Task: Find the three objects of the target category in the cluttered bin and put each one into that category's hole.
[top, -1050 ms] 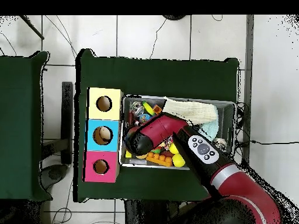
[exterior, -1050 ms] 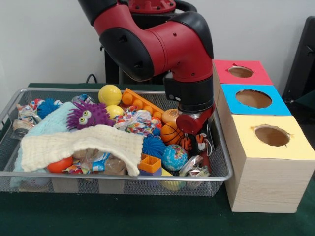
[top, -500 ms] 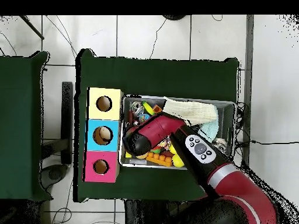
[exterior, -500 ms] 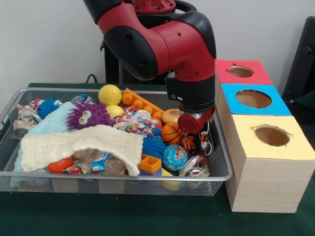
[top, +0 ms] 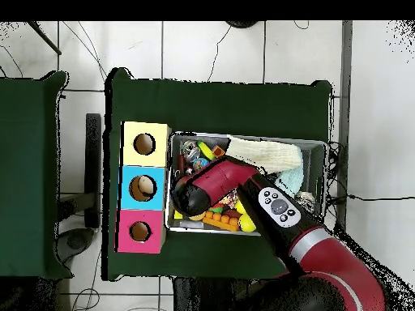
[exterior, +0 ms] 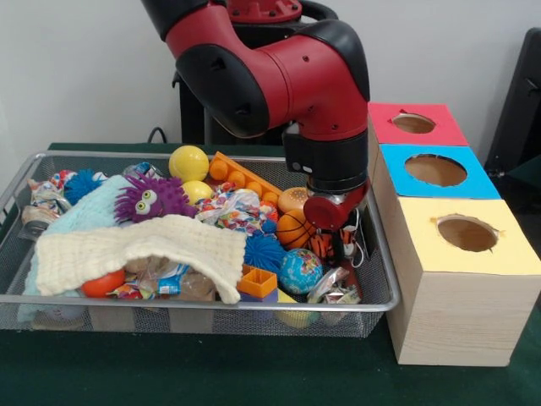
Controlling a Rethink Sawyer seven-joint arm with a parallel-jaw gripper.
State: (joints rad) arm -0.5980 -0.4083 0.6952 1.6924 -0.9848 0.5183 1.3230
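Jaws hang low at the right end of the wire-mesh bin, but the gripper sits among the toys and its wrist hides the tips, so I cannot tell how far apart they are or whether they hold anything. The red and black arm comes down over that end of the bin, beside the wooden box with three holes, whose tops are red, blue and yellow. Just left of the gripper lie a small orange basketball, a blue globe ball and a spiky blue ball; round things, they show no long axis or heading. A long orange block with round studs runs slantwise along the far rim. A cream knitted cloth drapes across the left part, its length lying left to right, with a purple fuzzy toy with eyes behind it and a yellow ball further back.
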